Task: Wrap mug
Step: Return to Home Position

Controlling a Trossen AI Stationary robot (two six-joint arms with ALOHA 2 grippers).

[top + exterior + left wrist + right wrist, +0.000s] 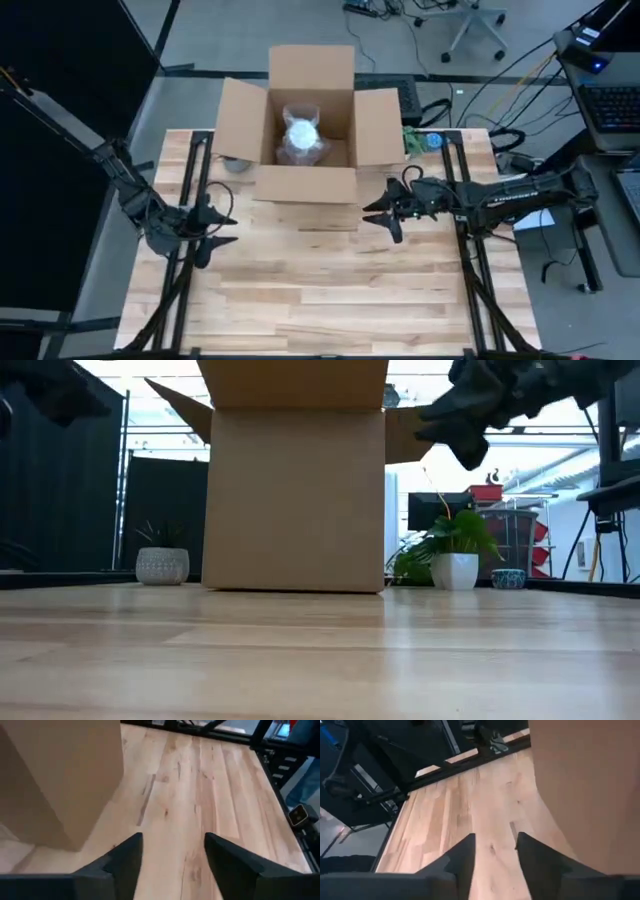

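In the high view an open cardboard box [305, 125] stands on the table's far half. Inside it lies the mug [303, 138], a pale round thing in clear wrap, resting on the box floor. My left gripper [226, 228] hovers open near the table's left edge, in front of the box's left corner. My right gripper [377, 217] hovers open just right of the box's near right corner. The wrist views show open fingers [172, 851] [496, 846] with bare wood between them.
A small pale patterned pot [162, 565] stands left of the box. At the far right are a potted plant [452, 550] and a small blue bowl [508, 577]. The near half of the wooden table [330, 300] is bare wood. Black frame rails [470, 250] run along both sides.
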